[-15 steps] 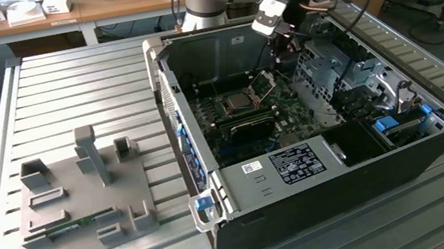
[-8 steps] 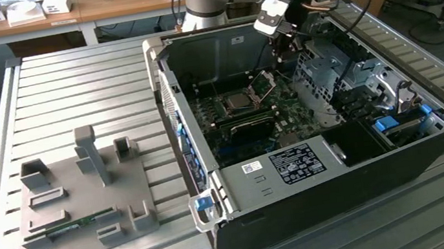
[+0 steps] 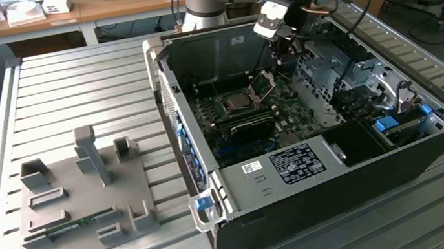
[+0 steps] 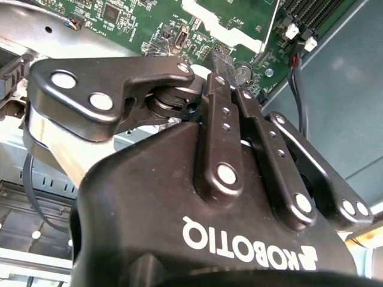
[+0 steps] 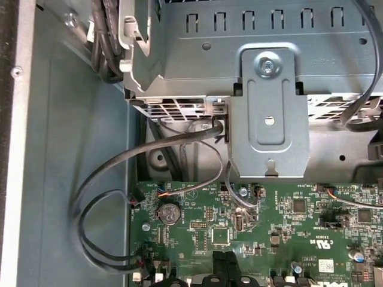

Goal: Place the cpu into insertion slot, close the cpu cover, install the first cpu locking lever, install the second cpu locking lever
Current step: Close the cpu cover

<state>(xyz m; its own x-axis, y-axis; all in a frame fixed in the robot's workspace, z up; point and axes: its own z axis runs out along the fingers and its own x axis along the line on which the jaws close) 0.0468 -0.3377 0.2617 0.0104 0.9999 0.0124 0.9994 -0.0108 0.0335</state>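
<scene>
Sitting nearest, low in the exterior view, the open computer case (image 3: 346, 198) rests on the slatted table (image 3: 67, 74), with a grey parts tray (image 3: 82, 183) at the exterior view's left. Farther in, near the frame's centre, the cpu (image 3: 241, 101) lies in the insertion slot (image 3: 223, 106), and the cpu cover (image 3: 265, 83) stands tilted up just beside it. Above the cover hangs the gripper (image 3: 285, 55), its fingers (image 4: 218, 101) pressed together in the second wrist view. A wooden desk (image 3: 101, 7) runs along the top.

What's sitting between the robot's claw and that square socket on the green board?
The cpu cover, tilted up open at the socket's edge, stands between the gripper and the insertion slot; the exterior view shows this.
</scene>
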